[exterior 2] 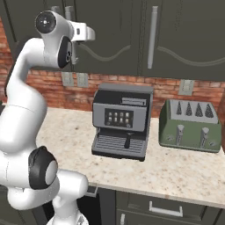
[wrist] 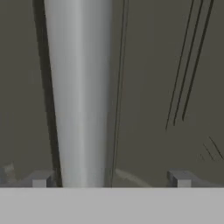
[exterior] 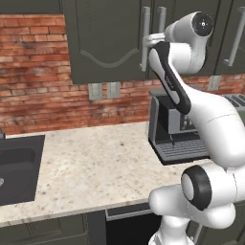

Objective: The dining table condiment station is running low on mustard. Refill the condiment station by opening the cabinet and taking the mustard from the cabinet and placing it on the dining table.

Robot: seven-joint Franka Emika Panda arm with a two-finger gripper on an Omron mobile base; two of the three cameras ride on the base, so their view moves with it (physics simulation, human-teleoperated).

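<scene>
The cabinet (exterior: 105, 43) (exterior 2: 123, 39) is a dark grey-green wall unit above the counter, and its doors are closed. My gripper (exterior: 145, 44) (exterior 2: 90, 34) is raised against the silver bar handle (exterior: 145, 28) on the edge of the left door. In the hand view the handle (wrist: 78, 96) stands close up between my open fingertips (wrist: 41, 179), nearer the left one, with the door panel (wrist: 175, 65) behind it. My gripper (wrist: 111, 180) holds nothing. The mustard is hidden and the dining table is out of view.
A grey coffee machine (exterior: 174, 134) (exterior 2: 121, 121) stands on the speckled counter (exterior: 95, 167) (exterior 2: 184, 171) below the cabinet. A green toaster (exterior 2: 191, 125) sits to its right. A dark sink (exterior: 16, 167) lies at the left. A brick wall (exterior: 33, 81) backs the counter.
</scene>
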